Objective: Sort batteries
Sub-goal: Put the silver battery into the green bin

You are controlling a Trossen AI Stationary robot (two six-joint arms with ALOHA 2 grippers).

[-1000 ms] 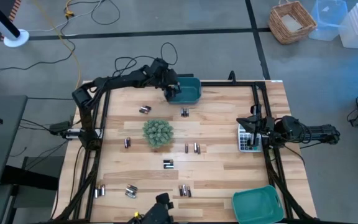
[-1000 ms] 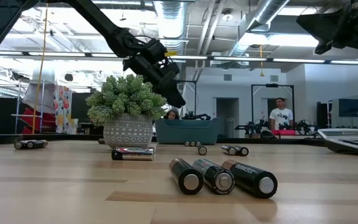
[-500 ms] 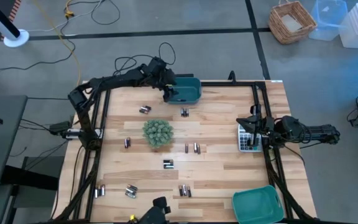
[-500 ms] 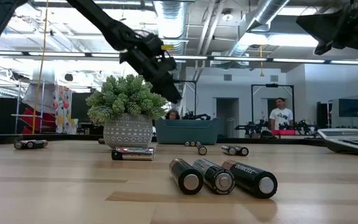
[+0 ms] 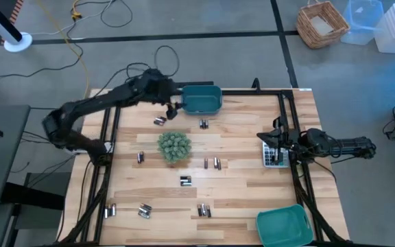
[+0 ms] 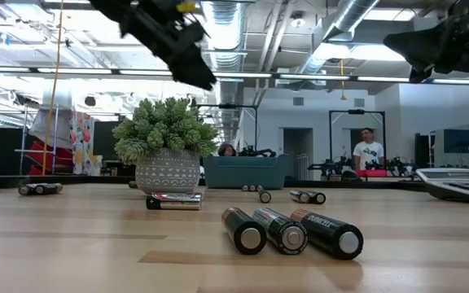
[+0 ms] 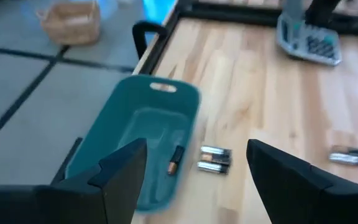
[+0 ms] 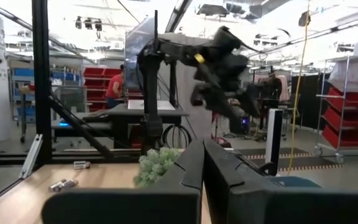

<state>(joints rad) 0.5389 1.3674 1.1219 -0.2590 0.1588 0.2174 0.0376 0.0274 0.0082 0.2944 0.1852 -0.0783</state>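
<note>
A wooden table (image 5: 245, 137) carries a teal bin (image 5: 201, 99) at its far edge, one battery (image 7: 176, 160) lying inside, a second bin near the right corner, and a potted plant (image 5: 174, 146) among scattered batteries (image 5: 203, 124), apparently awaiting sorting. The left gripper (image 5: 171, 108), jaws wide and empty, hangs beside the far bin, three batteries ahead of it on the boards. The right gripper (image 5: 277, 141), fingers closed, waits over the calculator (image 5: 271, 154).

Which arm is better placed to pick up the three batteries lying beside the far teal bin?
Probably the left. Its gripper hovers open just beside the far teal bin, near those batteries. The right gripper sits shut over the calculator.
</note>
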